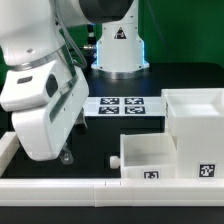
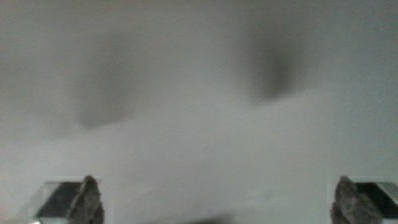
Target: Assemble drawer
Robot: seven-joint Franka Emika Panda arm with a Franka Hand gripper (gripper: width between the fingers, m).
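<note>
Black worktop, matt, with weak pale reflections toward its far side. Behind it a green backdrop, plain and smooth, brightest at the exterior view's right, seen again as a narrow darker strip further to the left. Flat on the worktop, near the middle, the marker board, white with black square tags. Along the near edge a long low white rail. Light soft and even, without hard shadows.
</note>
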